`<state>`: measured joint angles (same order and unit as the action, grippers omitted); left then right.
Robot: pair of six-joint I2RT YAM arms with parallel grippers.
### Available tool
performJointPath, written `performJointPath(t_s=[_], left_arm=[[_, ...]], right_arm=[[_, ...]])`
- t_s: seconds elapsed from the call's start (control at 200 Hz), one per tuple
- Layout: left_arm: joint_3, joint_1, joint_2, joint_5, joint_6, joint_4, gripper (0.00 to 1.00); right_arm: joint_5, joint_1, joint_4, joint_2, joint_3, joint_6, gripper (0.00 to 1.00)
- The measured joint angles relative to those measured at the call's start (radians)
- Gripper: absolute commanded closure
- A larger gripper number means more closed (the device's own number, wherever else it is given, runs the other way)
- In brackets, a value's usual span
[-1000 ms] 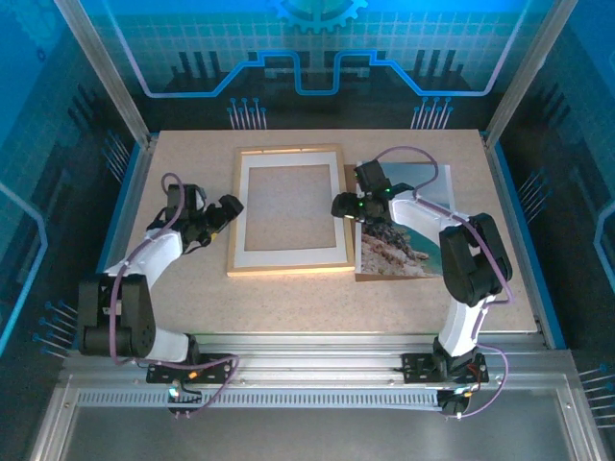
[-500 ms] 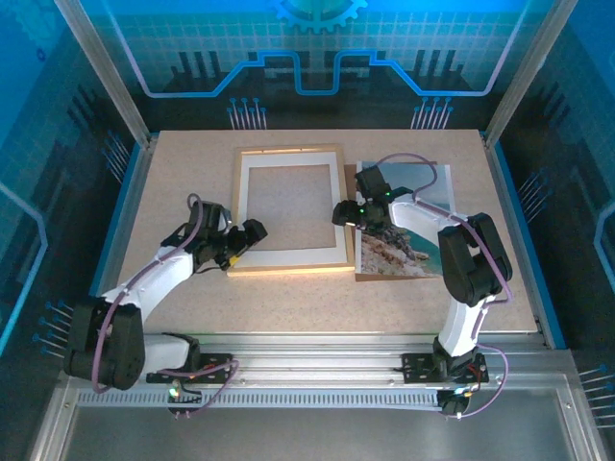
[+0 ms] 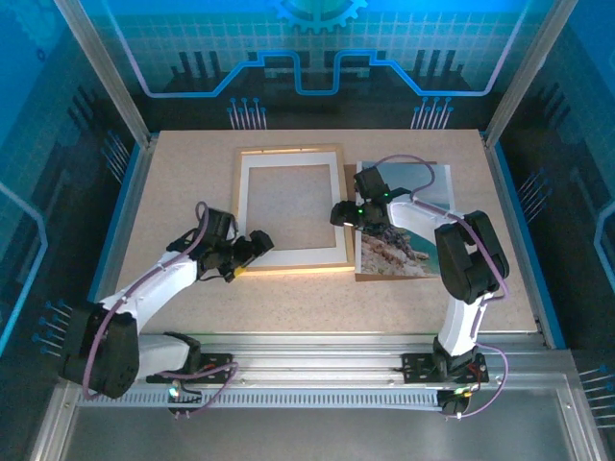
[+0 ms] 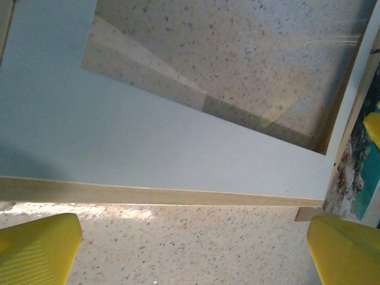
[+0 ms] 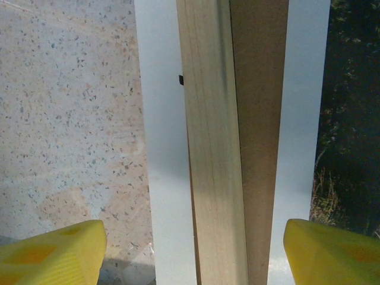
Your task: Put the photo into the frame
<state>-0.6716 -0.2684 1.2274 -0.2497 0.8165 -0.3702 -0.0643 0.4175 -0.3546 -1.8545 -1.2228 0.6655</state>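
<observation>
**Tabletop [image 3: 192,163], speckled beige: contents**

1. The frame [image 3: 288,151]: light wood, lying flat at centre, shifted slightly toward 12 o'clock. A white mat [image 3: 252,206] sits inside it, and bare tabletop shows through the opening.
2. The photo [image 3: 394,254]: coastal print, lying flat outside the frame at its 3 o'clock side, just beside the right rail. It rests on a brown backing board [image 5: 258,119], whose edge shows between the rail and the print.
3. Left end effector [image 3: 256,244]: at the frame's 7 o'clock corner. In the left wrist view [image 4: 190,255] it is released, with the yellow fingers [image 4: 35,249] spread wide over bare tabletop just short of the near rail, grasping nothing.
4. Right end effector [image 3: 341,213]: over the frame's 3 o'clock rail. In the right wrist view [image 5: 190,255] it is released. One finger [image 5: 50,252] is on the mat side and the other on the photo side, with the rail and board edge between them, ungripped.
</observation>
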Motion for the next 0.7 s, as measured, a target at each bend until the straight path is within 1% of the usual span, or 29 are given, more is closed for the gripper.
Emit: performJointPath(t_s=[0.25, 0.535, 0.7], left_arm=[[0.007, -0.008, 0.007, 0.026, 0.018, 0.006, 0.01], [0.006, -0.008, 0.09, 0.042, 0.021, 0.061, 0.01], [-0.011, -0.008, 0.108, 0.048, 0.02, 0.067, 0.01]], right_arm=[[-0.015, 0.0, 0.025, -0.001, 0.0, 0.013, 0.21], [-0.023, 0.0, 0.039, -0.001, 0.024, 0.021, 0.22], [-0.024, 0.0, 0.042, -0.001, 0.028, 0.026, 0.22]])
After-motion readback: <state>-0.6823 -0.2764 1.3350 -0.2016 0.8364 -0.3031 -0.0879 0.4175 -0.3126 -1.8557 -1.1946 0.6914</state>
